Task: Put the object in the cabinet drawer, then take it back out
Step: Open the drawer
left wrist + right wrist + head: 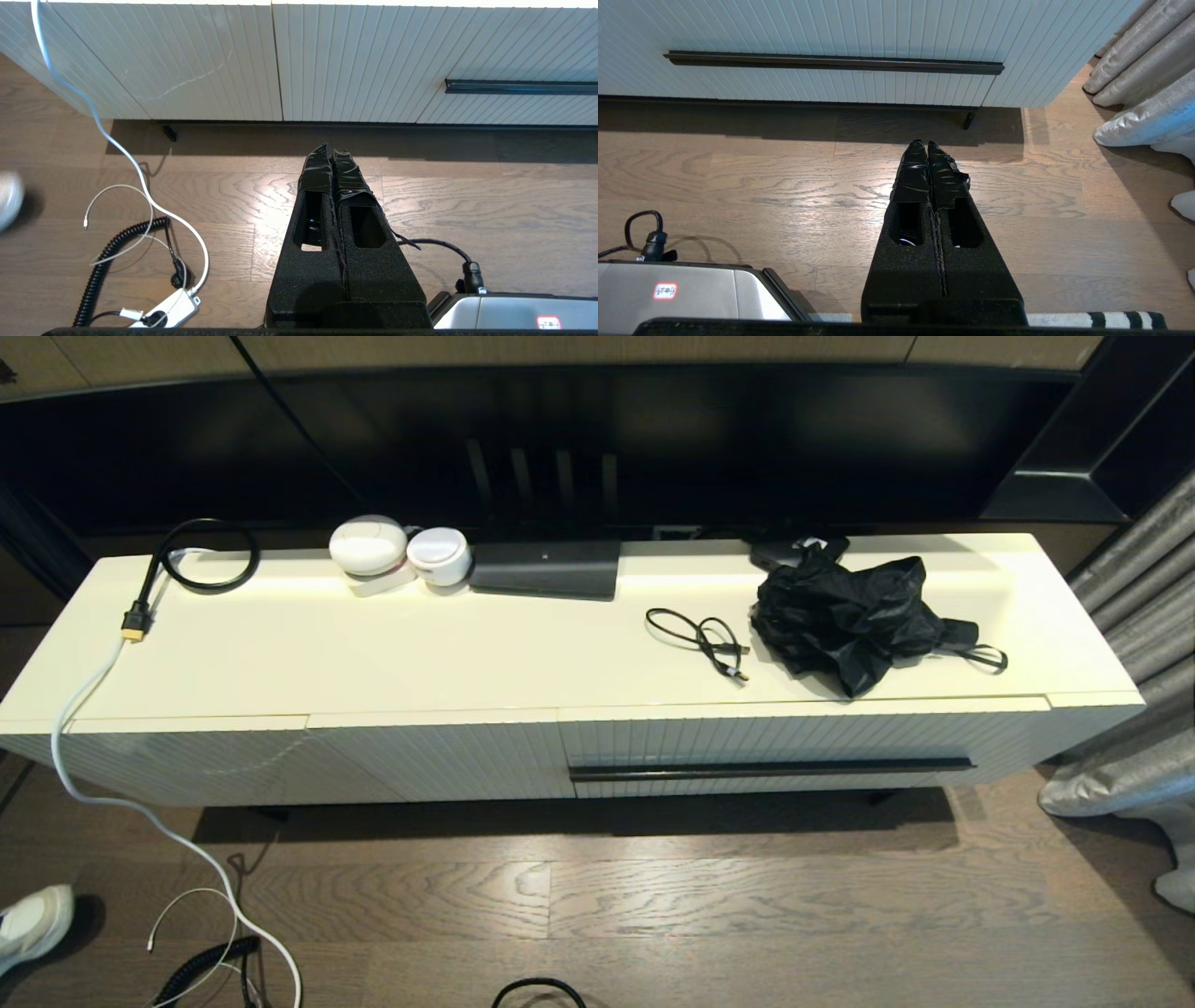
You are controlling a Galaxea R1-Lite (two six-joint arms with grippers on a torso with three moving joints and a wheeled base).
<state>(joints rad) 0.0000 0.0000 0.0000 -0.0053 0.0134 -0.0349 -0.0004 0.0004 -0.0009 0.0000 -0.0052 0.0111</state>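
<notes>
Cream fluted panelling is running along the front of the low cabinet, and the cabinet drawer (803, 747) is sitting fully closed on the right half, its thin black bar handle (771, 769) lying horizontal across the front. Nothing is being handled at this point; judged from the layout, the task is standing at its first step, before the drawer is opened.

The left gripper (332, 151) is hanging low over the wooden floor (653, 896), in front of the plain panel left of the drawer, fingers pressed together and holding nothing. The right gripper (928, 148) is likewise hanging above the floor, facing the handle, fingers closed and empty. Neither arm is appearing in the head view.

On the cabinet top, above the drawer, a crumpled black umbrella (854, 616) is lying beside a small coiled black cable (702, 639). Which of these is the object to be stowed cannot be determined.

The next move is likely calling for one gripper to part its fingers, rise to the handle, close around it and pull straight outward.
</notes>
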